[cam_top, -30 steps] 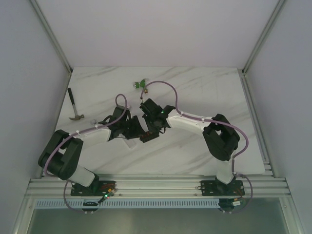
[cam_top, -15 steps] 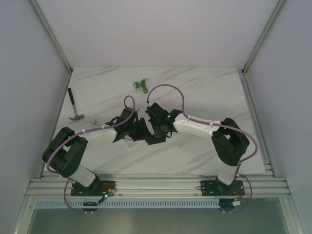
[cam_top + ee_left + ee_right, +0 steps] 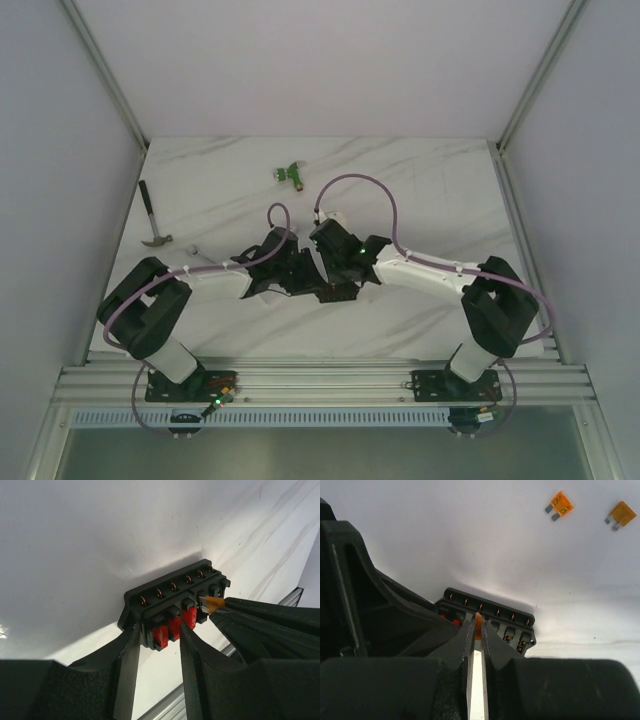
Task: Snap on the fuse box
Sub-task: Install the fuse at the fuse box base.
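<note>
The black fuse box [image 3: 172, 597] carries a row of red fuses [image 3: 174, 626] and several empty slots. My left gripper [image 3: 159, 630] is shut on the end of the box with the red fuses, one finger on each side. My right gripper [image 3: 478, 625] is shut on a small orange fuse [image 3: 478, 619] and holds its tip at a slot of the fuse box [image 3: 492, 614], beside the red ones. The orange fuse also shows in the left wrist view [image 3: 214, 602]. In the top view both grippers meet at the table's middle [image 3: 318, 285], and the box is mostly hidden under them.
Two loose orange fuses [image 3: 559, 505] [image 3: 621, 514] lie on the white marble table beyond the box. A hammer [image 3: 152, 222] lies at the left edge. A green T-shaped connector [image 3: 290, 174] lies at the back. The metal rail [image 3: 320, 380] runs along the near edge.
Both arms have shifted to the right and slightly toward the near edge, their grippers staying together at the fuse box.
</note>
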Robot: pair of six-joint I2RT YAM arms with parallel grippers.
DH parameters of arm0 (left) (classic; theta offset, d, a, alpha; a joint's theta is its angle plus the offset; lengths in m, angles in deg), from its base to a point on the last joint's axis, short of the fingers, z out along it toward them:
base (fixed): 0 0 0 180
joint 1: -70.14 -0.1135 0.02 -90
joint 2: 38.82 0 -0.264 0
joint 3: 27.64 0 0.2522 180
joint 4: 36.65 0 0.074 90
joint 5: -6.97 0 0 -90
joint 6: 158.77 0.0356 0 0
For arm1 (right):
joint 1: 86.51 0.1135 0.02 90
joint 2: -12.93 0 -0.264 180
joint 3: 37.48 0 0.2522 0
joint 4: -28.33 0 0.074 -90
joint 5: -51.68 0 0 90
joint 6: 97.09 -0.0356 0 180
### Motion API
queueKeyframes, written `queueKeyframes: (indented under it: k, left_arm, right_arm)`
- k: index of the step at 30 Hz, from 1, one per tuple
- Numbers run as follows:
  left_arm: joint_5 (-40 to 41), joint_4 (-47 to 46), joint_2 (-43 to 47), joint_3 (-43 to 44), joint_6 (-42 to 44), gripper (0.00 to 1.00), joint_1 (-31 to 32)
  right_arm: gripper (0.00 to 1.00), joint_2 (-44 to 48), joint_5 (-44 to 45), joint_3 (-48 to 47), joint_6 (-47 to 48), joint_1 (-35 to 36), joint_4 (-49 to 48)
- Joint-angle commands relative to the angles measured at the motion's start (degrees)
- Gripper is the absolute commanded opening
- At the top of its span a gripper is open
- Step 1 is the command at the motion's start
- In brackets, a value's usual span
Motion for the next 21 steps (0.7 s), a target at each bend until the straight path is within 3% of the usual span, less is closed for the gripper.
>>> queueKeyframes:
  k: [1, 8, 15, 21]
  left_arm:
    - [3.9, -0.6, 0.1, -2.3, -5.9, 0.43, 1.7]
    - [9.9, -1.0, 2.9, -4.4, -10.8, 0.43, 2.9]
    - [11.9, -1.0, 3.8, -2.9, -11.6, 0.55, 4.9]
    - [13.0, -0.8, 5.5, -3.7, -12.5, 0.60, 5.1]
  right_arm:
    - [0.00, 3.7, 5.1, 3.3, -2.3, 1.5, -1.5]
    - [0.00, 9.9, 7.0, 8.6, -4.0, 2.2, -3.5]
    - [0.00, 11.3, 5.8, 11.7, -2.6, 2.2, -7.2]
    - [0.00, 10.1, 5.4, 12.6, -1.7, 2.2, -10.1]
